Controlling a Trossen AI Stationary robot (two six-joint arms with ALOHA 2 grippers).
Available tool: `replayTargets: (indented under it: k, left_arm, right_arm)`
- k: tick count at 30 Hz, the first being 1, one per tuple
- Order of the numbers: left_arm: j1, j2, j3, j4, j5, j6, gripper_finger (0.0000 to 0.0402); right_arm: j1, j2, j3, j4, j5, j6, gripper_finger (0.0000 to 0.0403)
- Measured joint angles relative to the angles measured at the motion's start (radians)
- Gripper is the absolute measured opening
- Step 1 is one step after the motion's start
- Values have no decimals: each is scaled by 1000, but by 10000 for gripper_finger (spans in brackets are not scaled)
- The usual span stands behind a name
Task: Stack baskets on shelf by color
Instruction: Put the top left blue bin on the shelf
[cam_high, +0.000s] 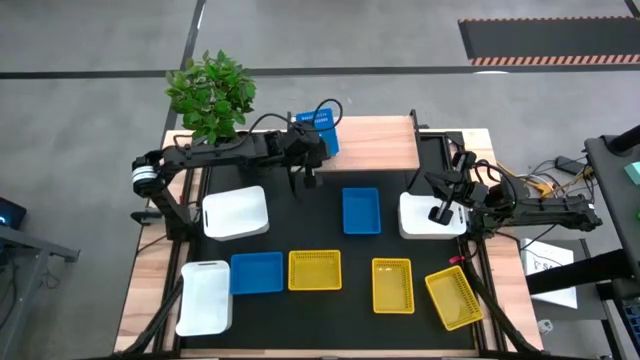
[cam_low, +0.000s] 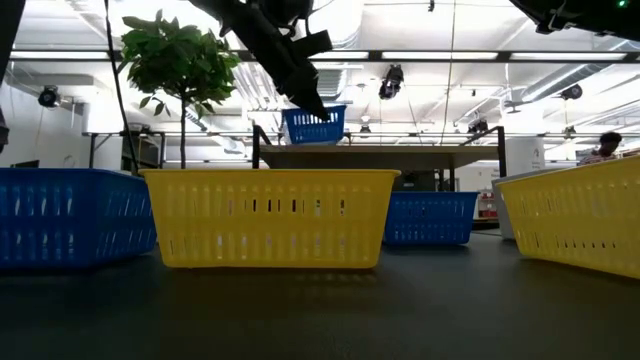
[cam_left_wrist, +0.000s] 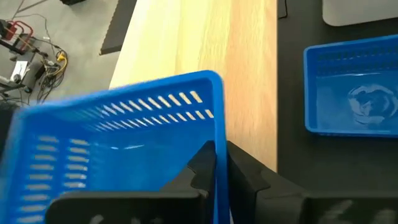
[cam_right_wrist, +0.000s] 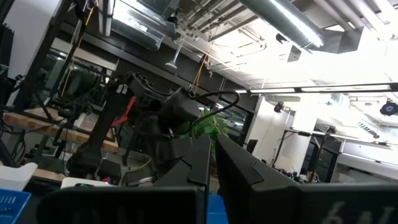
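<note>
Carrying now: we hold a blue basket (cam_high: 318, 130) in the left gripper (cam_high: 313, 148), lifted over the left end of the shelf (cam_high: 375, 143).
Left claw: its fingers are pinched together on one wall of that basket, as our left wrist view shows, with the basket (cam_left_wrist: 118, 143) tilted rather than level.
Key relation: the wood top lies directly under and just beyond the held basket; we judge that the next move is to level it and lower it, since it does not yet rest on the top.
Long axis: we cannot tell how the basket's long side lines up with the shelf edge.
Right gripper (cam_high: 440, 212): it hangs over a white basket (cam_high: 428, 214) near the shelf's right end; the fingers look nearly together with nothing between them.
Nearer arm: our left, already at the shelf.
Still on the mat: two blue baskets (cam_high: 361, 210), three yellow baskets (cam_high: 315, 270) and three white ones.
</note>
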Motion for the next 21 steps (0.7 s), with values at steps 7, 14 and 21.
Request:
replayTargets:
  k: [7,14,21]
  left_arm:
    - [12,0,-6,3,0,1,54]
    - [5,-5,2,-7,0,6,73]
    - [-36,-21,39,-14,0,11,73]
  right_arm:
    - [0,0,0,0,0,0,18]
    - [0,0,0,-1,0,-6,18]
    - [0,0,0,-2,0,-8,18]
